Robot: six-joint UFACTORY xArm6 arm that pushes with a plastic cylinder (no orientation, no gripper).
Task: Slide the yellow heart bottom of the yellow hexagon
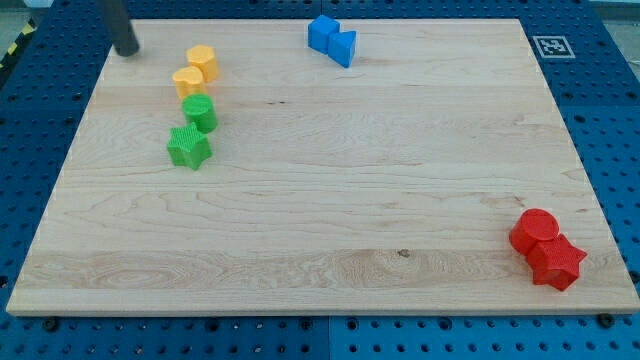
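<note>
The yellow hexagon [203, 62] sits near the board's top left. The yellow heart [188, 81] lies just below and slightly left of it, touching it. My tip [128, 51] is at the board's top left corner, left of both yellow blocks and apart from them.
A green cylinder [200, 112] sits right below the yellow heart, with a green star [188, 147] below it. Two blue blocks [332, 39] are at the top middle. A red cylinder [535, 230] and a red star [556, 262] are at the bottom right. The wooden board [320, 250] has blue pegboard around it.
</note>
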